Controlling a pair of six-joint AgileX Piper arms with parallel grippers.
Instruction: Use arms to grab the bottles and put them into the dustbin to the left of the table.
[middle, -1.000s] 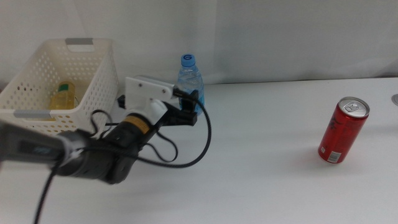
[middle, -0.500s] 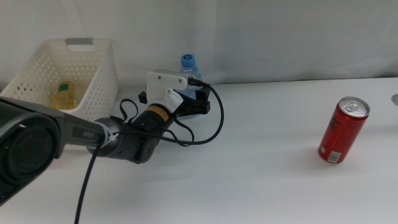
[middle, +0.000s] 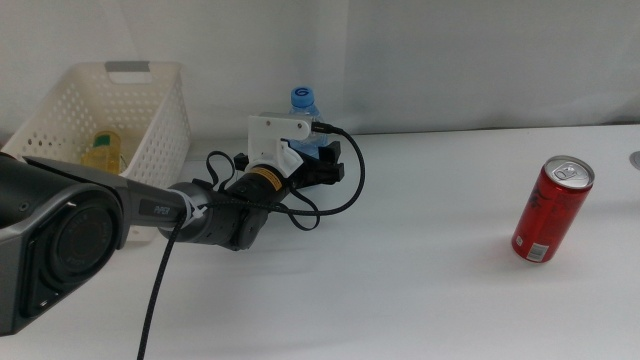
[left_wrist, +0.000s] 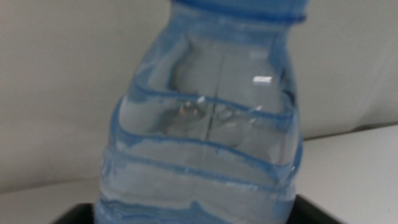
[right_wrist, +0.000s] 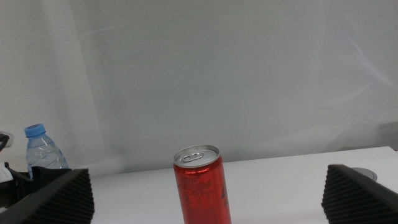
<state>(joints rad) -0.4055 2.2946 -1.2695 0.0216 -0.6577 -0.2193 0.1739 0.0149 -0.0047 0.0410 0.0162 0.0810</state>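
Middle view: the left gripper (middle: 318, 166) is right at the blue-capped water bottle (middle: 304, 103) near the back of the white table (middle: 420, 260), jaws either side of it. The yellow juice bottle (middle: 99, 152) lies in the white perforated dustbin (middle: 150, 110) on the left, and the red can (middle: 551, 209) stands well apart on the right.

Left wrist view: water bottle fills the frame between the jaws; can't tell if they're squeezing it.

Right wrist view: the right gripper (right_wrist: 208, 193) hangs spread wide, with the can upright between its jaws' line of sight.

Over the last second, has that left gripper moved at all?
Yes. The left gripper moved away from the dustbin, closing in around the water bottle.
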